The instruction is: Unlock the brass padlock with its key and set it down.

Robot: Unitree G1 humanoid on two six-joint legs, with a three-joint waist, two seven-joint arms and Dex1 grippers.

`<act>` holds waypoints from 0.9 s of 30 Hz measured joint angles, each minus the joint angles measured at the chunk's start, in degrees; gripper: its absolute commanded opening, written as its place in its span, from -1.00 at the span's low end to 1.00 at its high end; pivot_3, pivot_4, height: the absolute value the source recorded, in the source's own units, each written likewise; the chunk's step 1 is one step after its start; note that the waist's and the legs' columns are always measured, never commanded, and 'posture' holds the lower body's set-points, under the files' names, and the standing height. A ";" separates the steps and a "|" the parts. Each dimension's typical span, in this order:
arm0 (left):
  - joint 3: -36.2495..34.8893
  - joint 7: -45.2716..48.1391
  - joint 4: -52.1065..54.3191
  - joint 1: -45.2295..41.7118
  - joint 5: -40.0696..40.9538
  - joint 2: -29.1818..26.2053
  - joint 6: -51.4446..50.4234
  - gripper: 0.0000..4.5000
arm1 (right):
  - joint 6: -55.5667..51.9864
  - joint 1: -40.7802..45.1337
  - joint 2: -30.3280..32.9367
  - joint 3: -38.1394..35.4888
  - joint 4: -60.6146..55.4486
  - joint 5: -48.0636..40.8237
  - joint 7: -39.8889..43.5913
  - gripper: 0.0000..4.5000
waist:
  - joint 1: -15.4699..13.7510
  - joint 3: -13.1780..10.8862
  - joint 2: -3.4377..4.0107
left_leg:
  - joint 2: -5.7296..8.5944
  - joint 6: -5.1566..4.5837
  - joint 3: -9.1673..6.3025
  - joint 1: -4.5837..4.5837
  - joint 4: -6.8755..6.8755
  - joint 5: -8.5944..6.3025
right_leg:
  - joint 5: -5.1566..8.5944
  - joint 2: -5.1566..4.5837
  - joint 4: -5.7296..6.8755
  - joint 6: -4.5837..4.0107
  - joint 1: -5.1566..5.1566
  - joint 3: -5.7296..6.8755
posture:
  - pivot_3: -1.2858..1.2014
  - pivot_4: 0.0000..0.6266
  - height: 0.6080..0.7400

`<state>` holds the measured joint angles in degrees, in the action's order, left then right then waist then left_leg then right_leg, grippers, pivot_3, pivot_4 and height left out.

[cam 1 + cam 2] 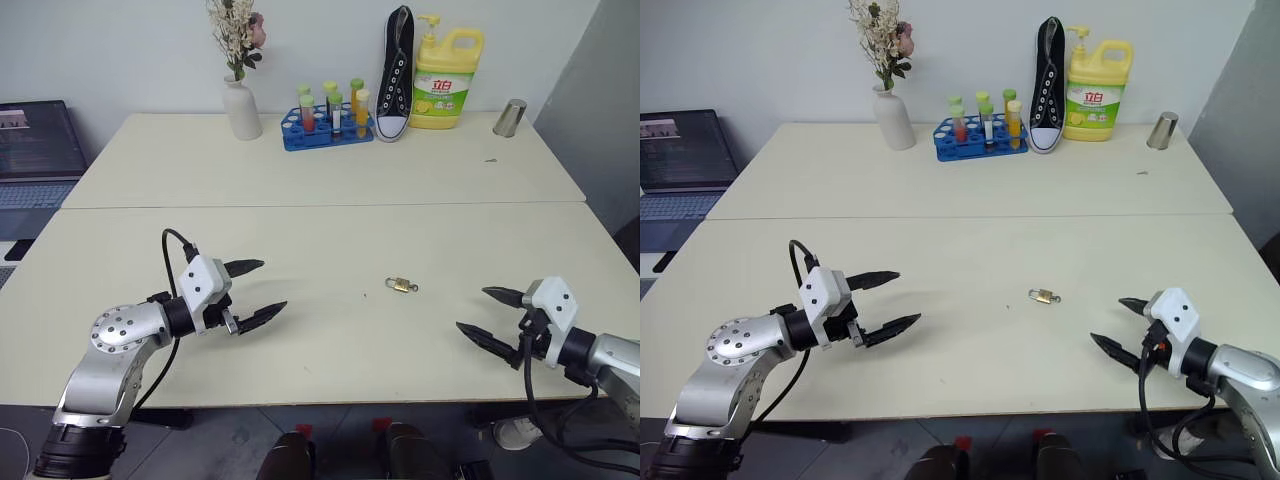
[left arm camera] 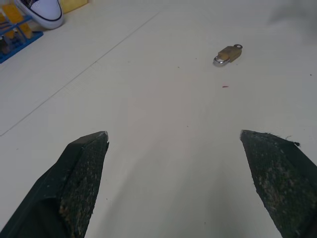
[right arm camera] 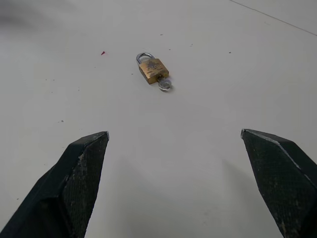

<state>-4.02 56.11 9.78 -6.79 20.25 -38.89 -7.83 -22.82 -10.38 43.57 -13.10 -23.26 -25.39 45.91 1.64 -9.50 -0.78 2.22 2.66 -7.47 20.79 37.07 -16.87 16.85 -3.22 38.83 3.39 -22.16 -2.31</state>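
Brass padlock (image 3: 153,69) is lying on the worktop (image 1: 300,330) with its key (image 3: 165,85) inserted, both grippers' fingers spread wide, grasping nothing; one gripper should be pinning the body while the other turns the key.

head stereo high, wrist cameras low (sharing padlock (image 3: 152,69))

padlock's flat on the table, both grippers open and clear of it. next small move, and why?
Probably bring the left gripper in toward the padlock. It lies flat on the table between both open grippers, untouched, with the key seemingly already in its base, on the end facing the right gripper. The left gripper could then steady the body.
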 measured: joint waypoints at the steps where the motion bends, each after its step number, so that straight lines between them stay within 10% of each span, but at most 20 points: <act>1: 1.04 0.82 0.00 -0.68 0.00 0.31 0.20 1.00 | -0.02 -0.04 -0.17 0.05 -0.51 -0.02 -0.17 0.99 | 0.00 0.00 0.00 | 0.00 0.00 0.01 0.00 0.00 0.00 | 0.00 -0.01 0.00 0.00 0.00 -0.01 | 0.03 -0.52 1.00; 7: 8.56 4.94 -4.68 -9.32 -1.52 4.44 2.08 1.00 | -3.57 -3.45 -1.91 -1.54 -5.77 -2.73 -2.57 0.99 | -0.29 0.00 -0.01 | 0.08 0.00 0.00 0.02 0.04 0.00 | 0.00 0.00 0.00 0.00 0.02 0.02 | 0.03 -0.52 1.00; 27: 22.54 15.14 -71.10 -48.66 -19.50 32.39 30.90 1.00 | -25.90 -17.78 -5.97 -16.42 -31.67 -23.79 -24.62 0.99 | -0.60 -0.15 -0.52 | 0.22 -0.05 0.20 0.16 0.31 -0.03 | 0.00 0.04 0.00 0.03 0.11 0.13 | 0.03 -0.52 1.00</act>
<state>18.52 71.25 -61.31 -55.45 0.74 -6.50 23.07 -48.72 -28.16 37.60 -29.52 -54.93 -49.18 21.28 1.04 -9.65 -1.31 2.43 2.61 -7.27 20.95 37.39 -16.90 16.86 -3.19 38.83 3.42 -22.05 -2.18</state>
